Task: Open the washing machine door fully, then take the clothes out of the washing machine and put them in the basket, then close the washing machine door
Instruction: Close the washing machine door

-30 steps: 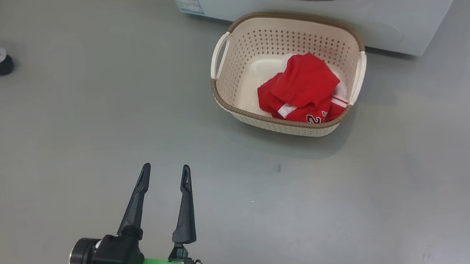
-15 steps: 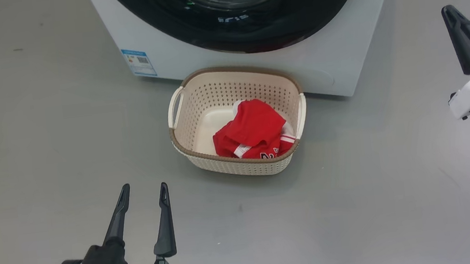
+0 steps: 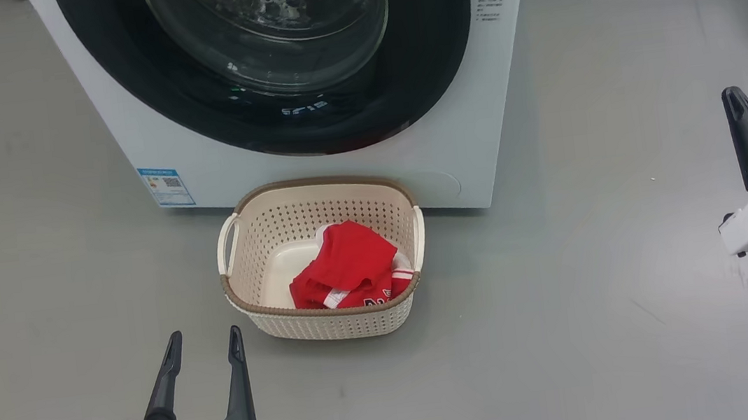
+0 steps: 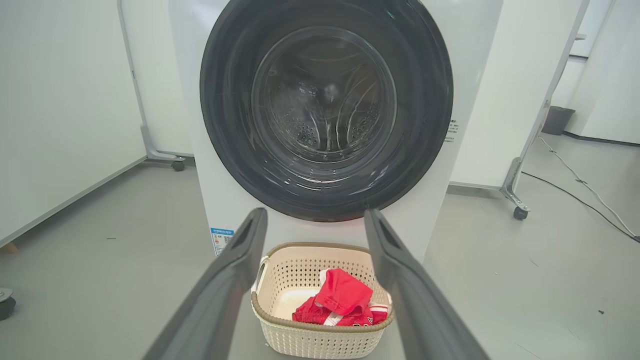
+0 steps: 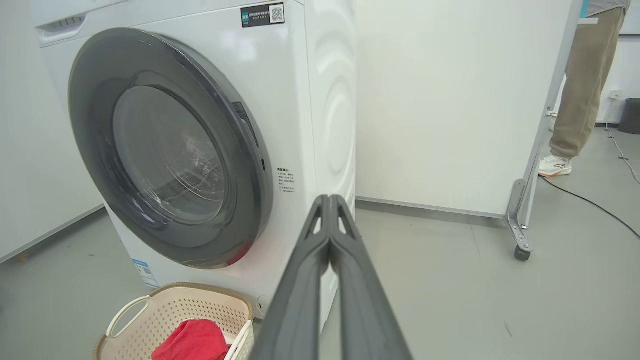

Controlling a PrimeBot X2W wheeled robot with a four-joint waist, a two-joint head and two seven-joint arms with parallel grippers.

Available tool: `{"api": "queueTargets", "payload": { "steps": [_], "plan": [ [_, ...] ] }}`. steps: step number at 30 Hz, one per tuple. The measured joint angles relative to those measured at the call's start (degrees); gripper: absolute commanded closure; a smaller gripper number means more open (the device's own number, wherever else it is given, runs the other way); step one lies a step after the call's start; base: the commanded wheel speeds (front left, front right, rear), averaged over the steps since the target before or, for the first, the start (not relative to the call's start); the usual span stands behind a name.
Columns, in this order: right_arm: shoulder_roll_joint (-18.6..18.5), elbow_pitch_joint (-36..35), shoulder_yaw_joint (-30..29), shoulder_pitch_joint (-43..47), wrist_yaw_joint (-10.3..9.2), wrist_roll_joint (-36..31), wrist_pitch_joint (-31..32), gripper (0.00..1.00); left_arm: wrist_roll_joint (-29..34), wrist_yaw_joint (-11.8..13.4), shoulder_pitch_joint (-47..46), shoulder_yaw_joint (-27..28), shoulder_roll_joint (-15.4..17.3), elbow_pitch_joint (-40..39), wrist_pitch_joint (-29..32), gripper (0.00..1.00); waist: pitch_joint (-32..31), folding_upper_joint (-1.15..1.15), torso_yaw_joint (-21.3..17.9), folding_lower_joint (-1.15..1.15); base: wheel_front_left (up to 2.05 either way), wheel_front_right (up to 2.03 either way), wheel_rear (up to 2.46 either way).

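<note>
Head view: washing machine door (image 3: 258,61) at twelve o'clock looks shut, clothes (image 3: 350,276) in basket (image 3: 331,324). My left gripper (image 3: 205,336) gapes empty, right gripper (image 3: 731,99) clenched empty; I'd press the door rim gently, confirming latching.

Grey floor (image 3: 570,328): washing machine (image 3: 476,121) stands on it, basket (image 3: 330,320) just before machine.

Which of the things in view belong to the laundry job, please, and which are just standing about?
Job:
- washing machine
- washing machine door, closed
- basket
- red garment, lying in the basket

Just about:
- wheeled partition
- person's legs beyond it
- dark bin
</note>
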Motion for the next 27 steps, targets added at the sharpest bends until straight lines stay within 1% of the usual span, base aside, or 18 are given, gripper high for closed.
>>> {"api": "queueTargets", "payload": {
  "steps": [3,6,7,8,11,15,18,19,21,27],
  "plan": [
    [0.4,-1.0,-0.8,1.5,-0.05,-0.1,0.0,1.0,0.0,-0.1,0.4,0.2,0.2,0.0,0.0,0.0,-0.8,0.0,-0.8,0.0,0.0,0.0,0.0],
    [1.4,-2.5,-2.1,3.8,-0.53,-0.3,0.0,1.0,-0.1,-0.2,0.8,0.3,0.4,0.0,0.0,0.0,-1.8,0.0,-1.7,0.0,0.0,0.0,0.0],
    [1.6,-2.9,-2.5,4.6,-0.55,-0.5,0.0,1.0,-0.1,-0.5,0.8,0.3,0.4,0.0,0.0,0.0,-2.1,0.0,-2.0,0.0,0.0,0.0,0.0],
    [2.0,-3.7,-3.5,6.2,-1.04,-0.6,0.0,1.0,-0.1,-0.6,0.9,0.3,0.4,0.0,0.0,0.0,-2.6,0.0,-2.5,0.0,0.0,0.0,0.0],
    [2.9,-4.9,-4.4,8.4,-1.26,-1.0,0.0,1.0,-0.1,-0.6,1.3,0.5,0.5,0.1,0.0,0.0,-3.2,0.0,-3.1,0.0,0.0,0.0,0.0],
    [3.9,-6.5,-6.5,11.6,-1.99,-1.3,0.0,1.0,-0.1,-1.6,2.0,0.6,0.5,0.1,0.0,0.0,-3.8,0.0,-3.6,0.0,0.0,0.0,0.0],
    [4.2,-7.7,-7.4,13.8,-1.99,-2.6,0.0,1.0,-0.1,-1.8,2.1,0.7,0.5,0.1,0.0,0.0,-3.9,0.0,-3.8,0.0,0.0,0.0,0.0],
    [4.2,-8.0,-7.4,15.1,-2.14,-4.2,0.0,0.72,-0.1,-2.1,2.2,1.0,0.5,0.1,0.0,0.0,-3.9,0.0,-3.8,0.0,0.0,0.0,0.0],
    [4.4,-8.2,-7.8,15.9,-2.46,-4.2,0.0,0.0,-0.1,-2.1,2.2,1.2,0.5,0.1,0.0,0.0,-3.9,0.0,-3.9,0.0,0.0,0.0,0.0],
    [6.1,-10.1,-10.3,18.6,-2.91,-4.9,0.0,0.0,0.1,-2.1,2.8,1.6,0.5,0.0,0.0,0.0,-3.8,0.0,-4.1,0.0,0.0,0.0,0.0]
  ]
}}
